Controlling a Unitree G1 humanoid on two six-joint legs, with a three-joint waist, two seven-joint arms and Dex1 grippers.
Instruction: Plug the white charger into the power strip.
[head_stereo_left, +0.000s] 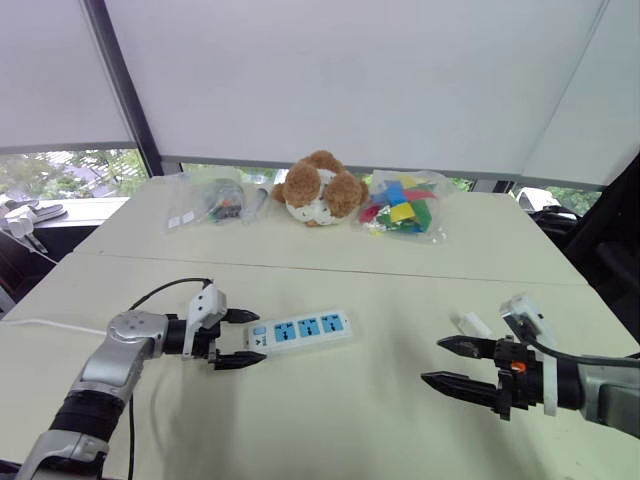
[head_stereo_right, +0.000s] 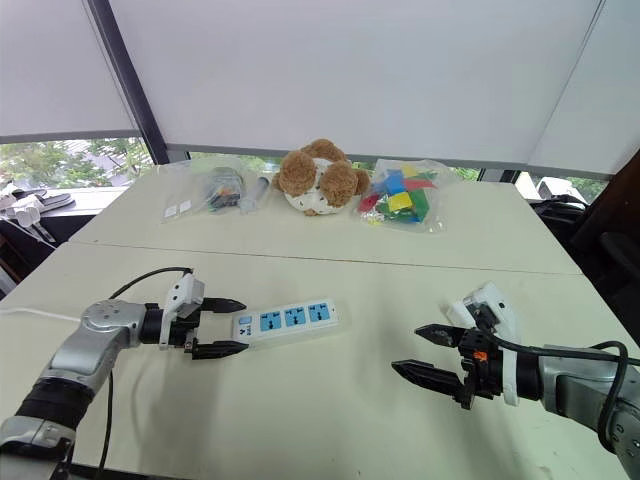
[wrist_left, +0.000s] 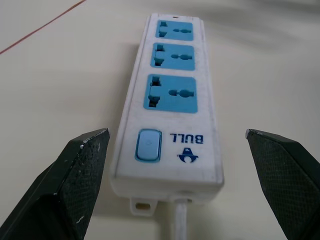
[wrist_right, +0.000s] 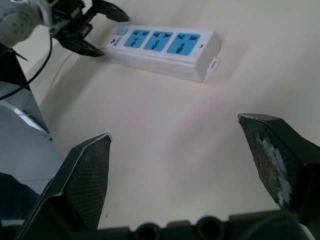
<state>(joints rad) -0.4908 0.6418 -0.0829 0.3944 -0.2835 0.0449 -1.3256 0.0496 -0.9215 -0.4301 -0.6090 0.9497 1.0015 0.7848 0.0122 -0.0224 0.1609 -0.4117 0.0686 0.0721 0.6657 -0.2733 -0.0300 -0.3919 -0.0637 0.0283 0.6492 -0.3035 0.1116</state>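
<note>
As the left gripper (head_stereo_left: 260, 335) and right gripper (head_stereo_left: 433, 361) are gaping empty, the white charger (head_stereo_left: 470, 324) just beyond the latter is looking light, stiff and slick, best pinched across its sides.

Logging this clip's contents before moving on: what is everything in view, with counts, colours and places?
power strip: one, white with three blue sockets, centre, near side
charger: one, white, beside right pincer
plush toy: one, brown, far side
bag of blocks: one, clear, multicoloured blocks, right of plush toy
bag of small items: one, clear, left of plush toy
table: one, cream, seam across it
left pincer: one, black, open, flanking strip's switch end
right pincer: one, black, open, empty
</note>
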